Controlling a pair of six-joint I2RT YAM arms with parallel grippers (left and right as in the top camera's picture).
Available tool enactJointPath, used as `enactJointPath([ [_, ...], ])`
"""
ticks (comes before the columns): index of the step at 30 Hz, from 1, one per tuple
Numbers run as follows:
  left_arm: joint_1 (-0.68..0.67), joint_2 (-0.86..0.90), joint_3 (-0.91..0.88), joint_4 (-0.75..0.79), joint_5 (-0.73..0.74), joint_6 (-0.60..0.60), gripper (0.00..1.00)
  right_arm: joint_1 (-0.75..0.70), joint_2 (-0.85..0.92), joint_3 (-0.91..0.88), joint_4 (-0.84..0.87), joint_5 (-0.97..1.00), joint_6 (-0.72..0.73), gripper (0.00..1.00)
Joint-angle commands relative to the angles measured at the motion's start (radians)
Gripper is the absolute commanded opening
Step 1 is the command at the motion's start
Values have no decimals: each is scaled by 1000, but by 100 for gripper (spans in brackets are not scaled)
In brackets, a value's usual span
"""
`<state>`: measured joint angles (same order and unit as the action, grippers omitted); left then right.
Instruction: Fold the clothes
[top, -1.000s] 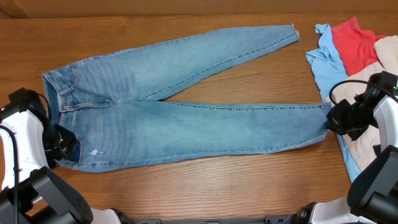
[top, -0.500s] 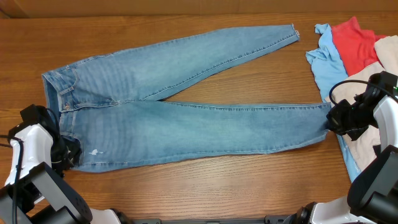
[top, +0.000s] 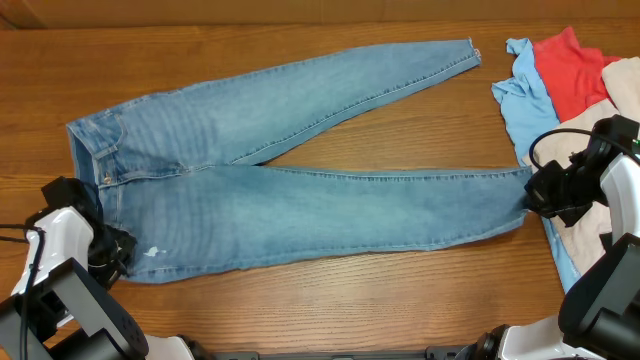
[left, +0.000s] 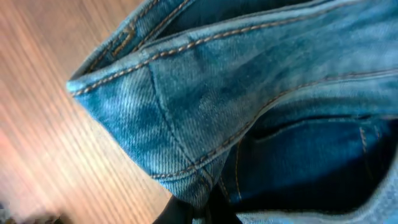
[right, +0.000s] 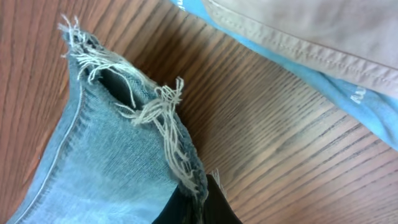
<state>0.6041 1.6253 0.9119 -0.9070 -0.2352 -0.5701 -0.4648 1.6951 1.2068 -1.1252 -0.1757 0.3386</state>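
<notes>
The light blue jeans (top: 300, 200) lie spread across the wooden table, waistband at the left and both legs running right. My left gripper (top: 113, 250) is shut on the near corner of the waistband; the left wrist view shows the stitched denim (left: 205, 99) pinched between its dark fingers (left: 186, 214). My right gripper (top: 532, 195) is shut on the frayed hem of the near leg, and its wrist view shows the loose threads (right: 155, 112) running down into the closed fingers (right: 217, 208). The far leg angles up to the back right.
A pile of other garments sits at the right edge: a light blue one (top: 522, 100), a red one (top: 570, 70) and a beige one (top: 585, 235) beside the right arm. In the right wrist view the beige cloth (right: 311, 31) overlaps the light blue one (right: 348, 93).
My left gripper slid toward the near edge onto the waistband corner and closed on it. The waist end of the jeans shifted slightly. The right arm has not moved.
</notes>
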Motion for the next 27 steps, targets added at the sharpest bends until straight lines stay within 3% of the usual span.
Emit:
enactJointPath([
  [1, 5, -56, 140, -114, 13, 9, 4, -29, -12, 52, -36, -21, -6, 4],
  [10, 7, -361, 233, -319, -34, 8, 4, -138, -29, 142, -177, -53, -53, 4],
  [17, 67, -544, 233, -382, -46, 13, 4, -192, -100, 146, -212, -88, -77, 4],
  [27, 76, -496, 204, -319, -34, 12, 4, -115, -140, 226, -260, -53, -81, 4],
])
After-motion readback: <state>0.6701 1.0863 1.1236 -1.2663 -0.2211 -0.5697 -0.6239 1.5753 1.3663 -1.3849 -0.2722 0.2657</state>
